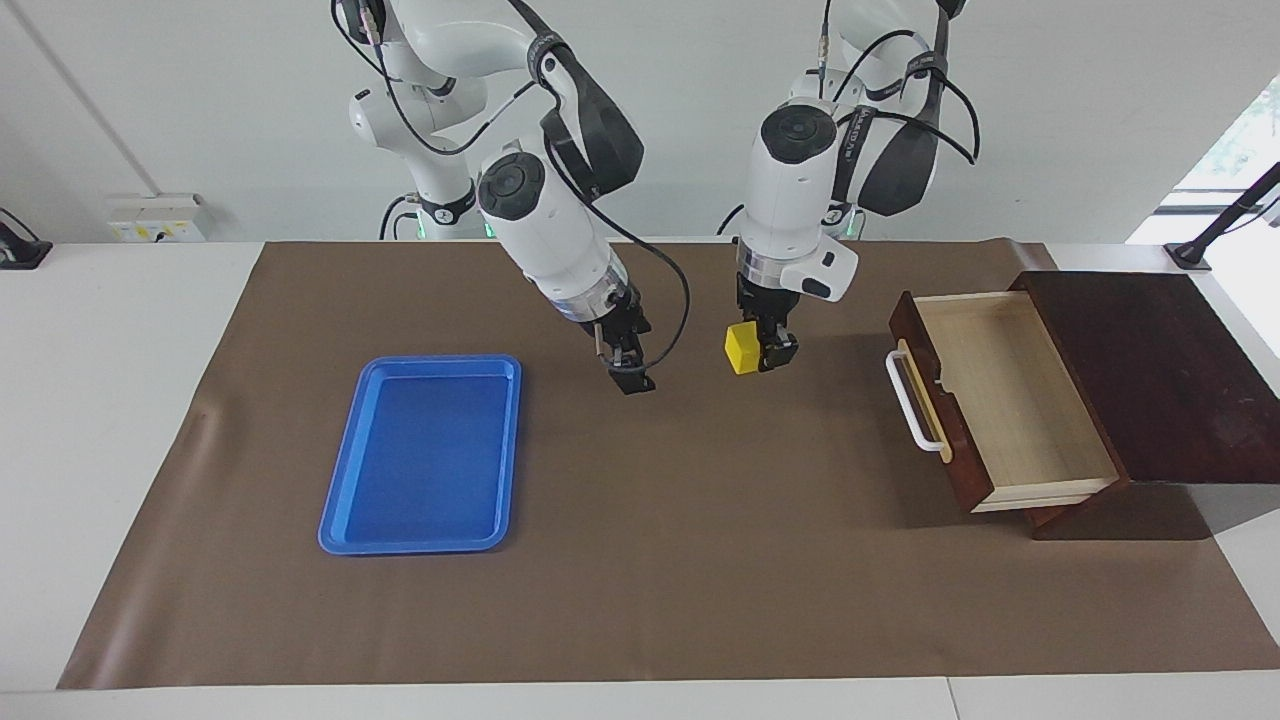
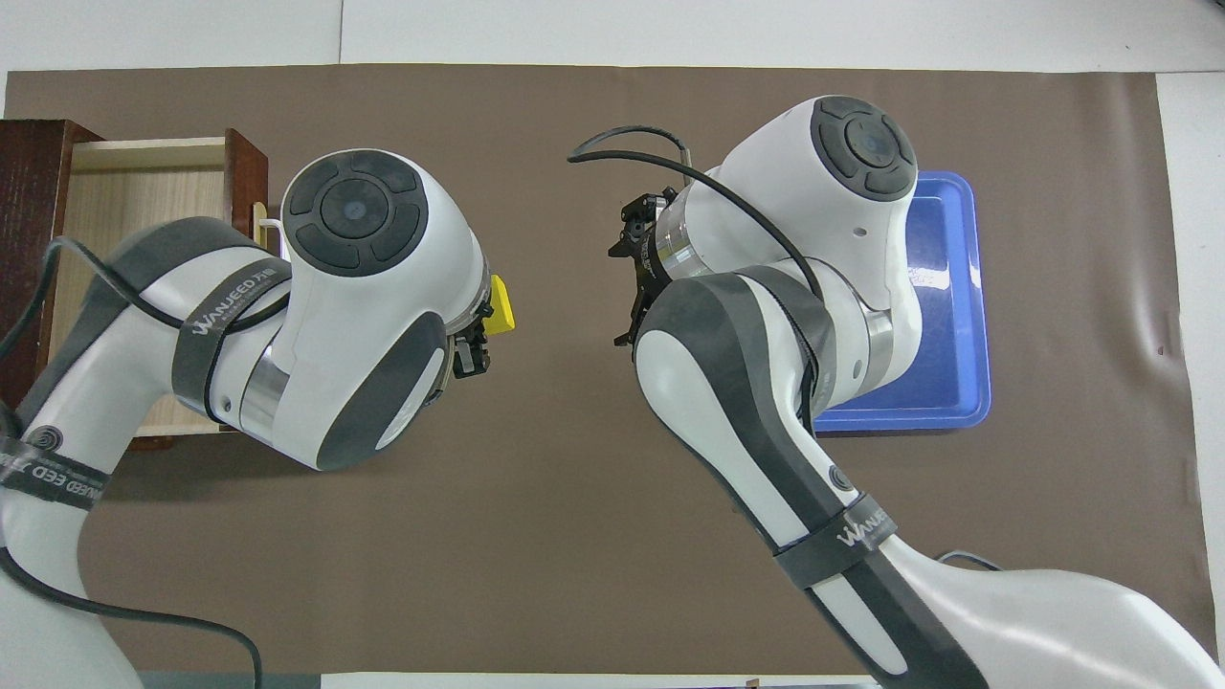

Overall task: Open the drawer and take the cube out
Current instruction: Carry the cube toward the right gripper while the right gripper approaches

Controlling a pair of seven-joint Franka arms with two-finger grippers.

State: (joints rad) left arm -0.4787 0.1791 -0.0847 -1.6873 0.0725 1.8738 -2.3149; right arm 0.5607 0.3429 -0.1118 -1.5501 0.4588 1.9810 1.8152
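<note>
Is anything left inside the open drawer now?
The drawer shows only its bare pale wood floor in the facing view. From overhead the left arm covers part of it. The cube is in the left gripper.

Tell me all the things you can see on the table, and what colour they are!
cube: one, bright yellow, held up in the air over the brown mat, between the tray and the drawer.
drawer: one, dark reddish-brown with a pale wood inside and a white handle, pulled open and empty, at the left arm's end of the table.
box: one, dark brown wood, the drawer slides out of it.
tray: one, blue, flat and empty, at the right arm's end of the table.
mat: one, brown, covering the table.
left gripper: black, shut on the cube.
right gripper: black, open, over the mat beside the tray.
</note>
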